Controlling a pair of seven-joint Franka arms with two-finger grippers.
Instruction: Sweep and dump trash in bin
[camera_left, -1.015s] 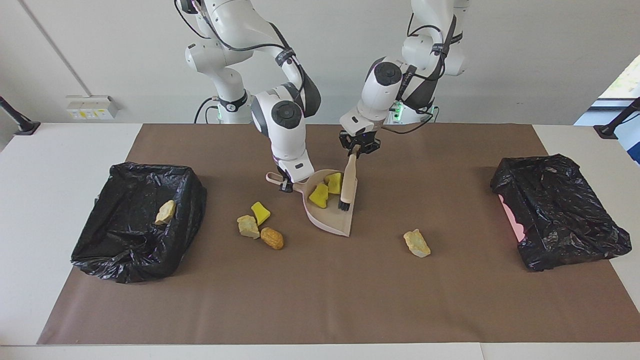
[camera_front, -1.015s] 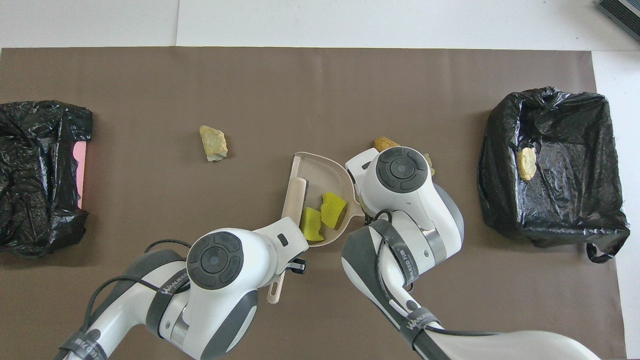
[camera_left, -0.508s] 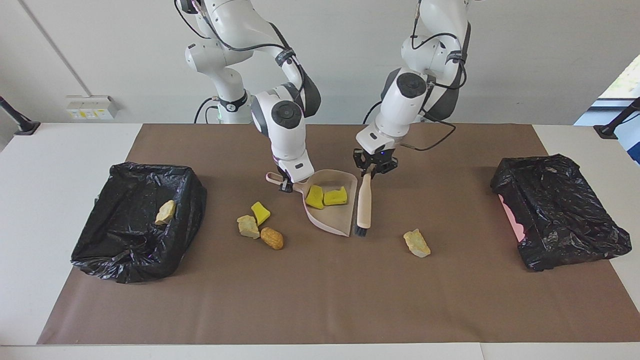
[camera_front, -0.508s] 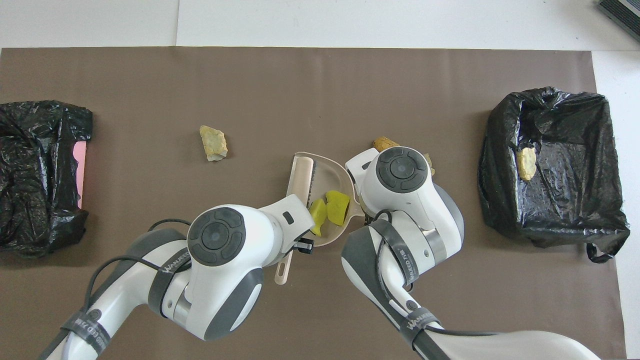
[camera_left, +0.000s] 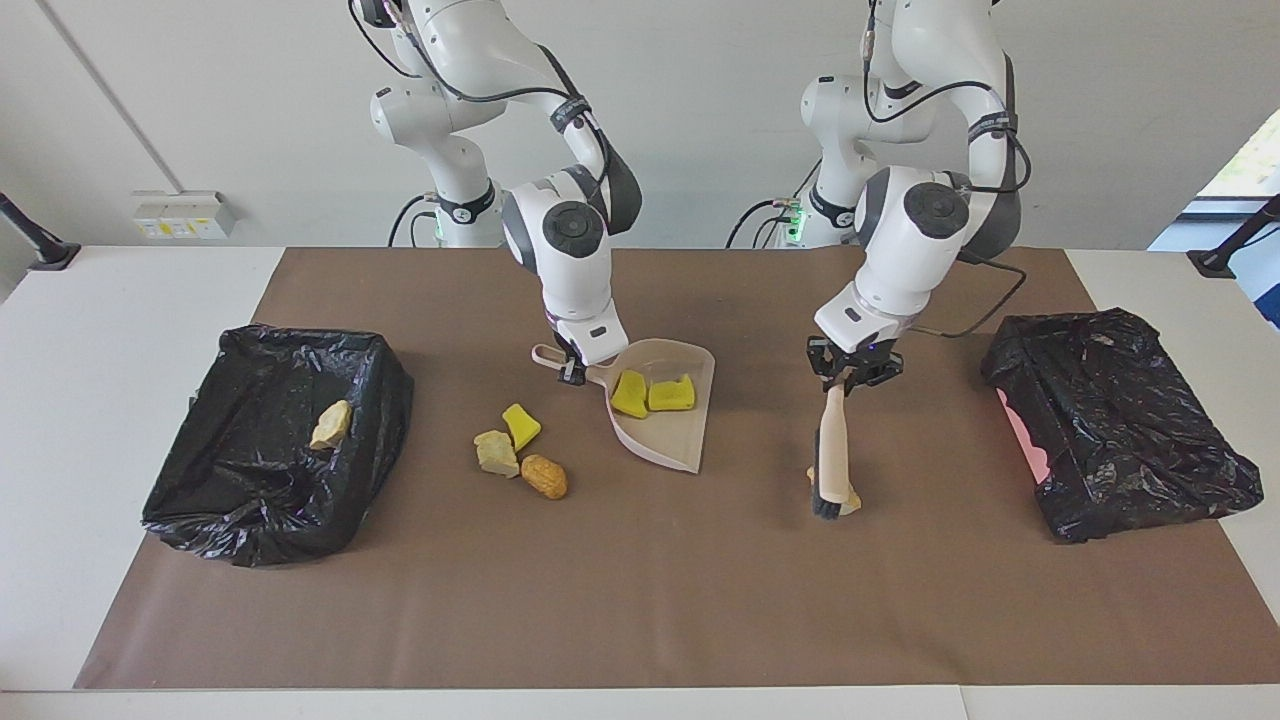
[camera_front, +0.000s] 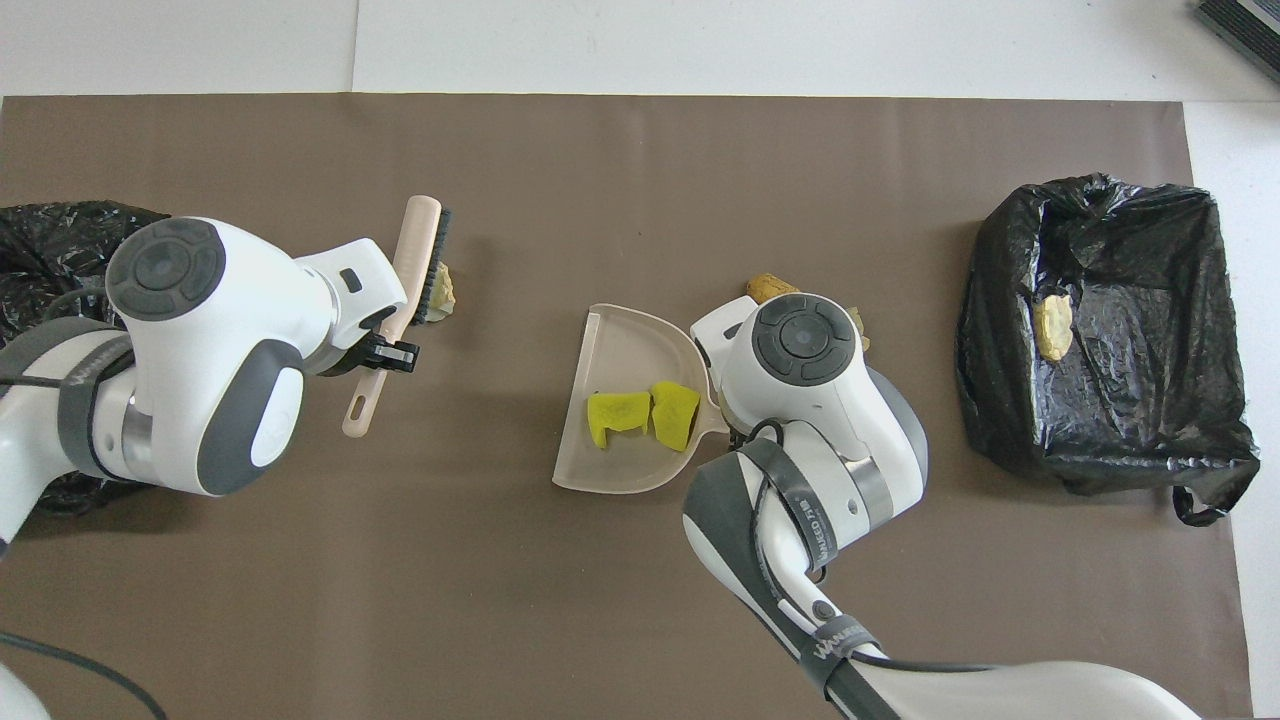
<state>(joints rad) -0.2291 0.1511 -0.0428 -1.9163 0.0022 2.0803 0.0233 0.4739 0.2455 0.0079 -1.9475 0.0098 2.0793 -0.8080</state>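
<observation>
The left gripper (camera_left: 853, 372), clamped on the brush (camera_left: 831, 450), carries its bristles over the lone lump (camera_front: 441, 290), well apart from the dustpan (camera_left: 672, 440) the right gripper (camera_left: 572, 370) grips

- Facing view: high, across the table, looking at both arms and the wall.
- Overhead view: steeply down from above the robots.
- Shared: brown mat (camera_left: 640, 600), both black-bagged bins, half-turned.

Two chunks (camera_left: 650, 393) in dustpan (camera_left: 675, 440), brush (camera_left: 829, 460) passing over a lump (camera_front: 443, 290)
</observation>
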